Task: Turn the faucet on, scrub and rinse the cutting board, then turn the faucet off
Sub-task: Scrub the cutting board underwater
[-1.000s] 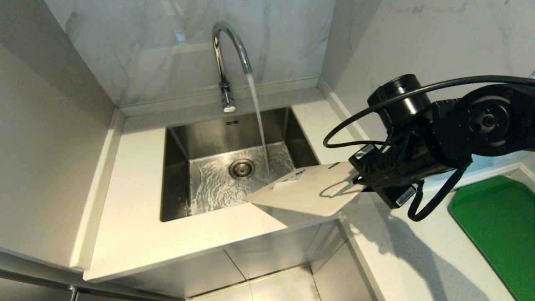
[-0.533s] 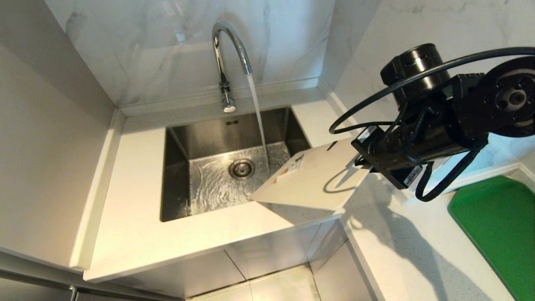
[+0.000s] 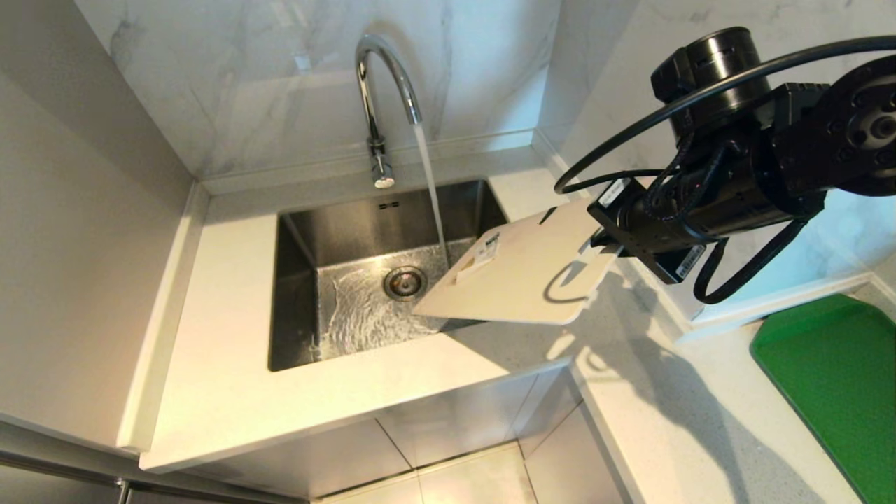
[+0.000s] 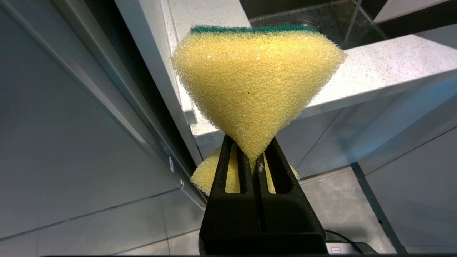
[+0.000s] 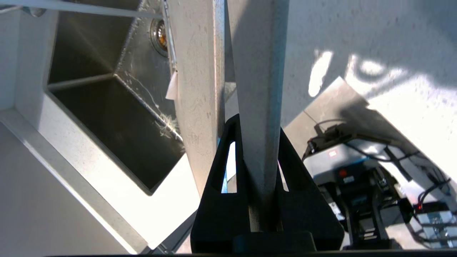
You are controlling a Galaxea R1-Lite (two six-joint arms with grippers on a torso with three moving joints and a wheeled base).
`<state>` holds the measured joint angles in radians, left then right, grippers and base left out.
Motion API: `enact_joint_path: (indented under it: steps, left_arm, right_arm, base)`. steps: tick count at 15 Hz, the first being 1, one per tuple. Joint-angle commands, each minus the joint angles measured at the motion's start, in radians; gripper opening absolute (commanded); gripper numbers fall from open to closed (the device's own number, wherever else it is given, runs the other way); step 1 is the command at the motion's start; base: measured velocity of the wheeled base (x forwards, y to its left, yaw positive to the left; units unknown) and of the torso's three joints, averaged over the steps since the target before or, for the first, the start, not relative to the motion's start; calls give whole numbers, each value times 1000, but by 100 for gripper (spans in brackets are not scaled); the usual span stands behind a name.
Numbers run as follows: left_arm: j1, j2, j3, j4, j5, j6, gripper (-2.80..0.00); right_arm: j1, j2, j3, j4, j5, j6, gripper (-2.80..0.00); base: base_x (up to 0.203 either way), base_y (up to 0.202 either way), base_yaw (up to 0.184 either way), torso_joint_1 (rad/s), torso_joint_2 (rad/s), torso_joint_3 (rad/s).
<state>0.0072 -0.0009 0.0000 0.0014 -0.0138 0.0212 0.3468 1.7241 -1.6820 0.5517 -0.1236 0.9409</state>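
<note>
Water runs from the faucet [image 3: 383,84]; right gripper [image 5: 257,150] clamps the cutting board [image 3: 521,269] edge, fingertips hidden; left gripper [image 4: 254,157], in front of counter, squeezes a sponge [image 4: 255,82]

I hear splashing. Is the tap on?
On. Water streams from the tall shiny chrome gooseneck faucet into the steel sink.
</note>
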Motion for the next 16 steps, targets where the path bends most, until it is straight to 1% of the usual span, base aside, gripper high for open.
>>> enact_joint_path:
  steps: [1, 6, 7, 8, 10, 14, 16]
  left_arm:
    - [0, 1, 0, 0, 0, 0, -280]
    - [0, 0, 0, 0, 0, 0, -280]
    - [0, 1, 0, 0, 0, 0, -280]
    - [0, 1, 0, 0, 0, 0, -280]
    - [0, 1, 0, 0, 0, -1, -280]
    - [0, 0, 0, 0, -2, 2, -280]
    - [0, 1, 0, 0, -2, 2, -280]
  right_arm:
    - [-6, 2, -37, 0, 26, 3, -280]
    - [-14, -20, -42, 10, 50, 6, -280]
    - [-14, -25, -42, 10, 66, 5, -280]
    - [-14, -35, -42, 12, 104, -2, -280]
    - [-30, -40, -41, 22, 133, -37, -280]
    - [-43, -30, -32, 15, 219, -18, -280]
    - [-43, -29, -30, 12, 233, -10, -280]
  base:
    - [0, 0, 0, 0, 0, 0]
    - [0, 0, 0, 0, 0, 0]
    - [0, 0, 0, 0, 0, 0]
    - [0, 0, 0, 0, 0, 0]
    - [0, 0, 0, 0, 0, 0]
    - [0, 0, 0, 0, 0, 0]
    - [0, 0, 0, 0, 0, 0]
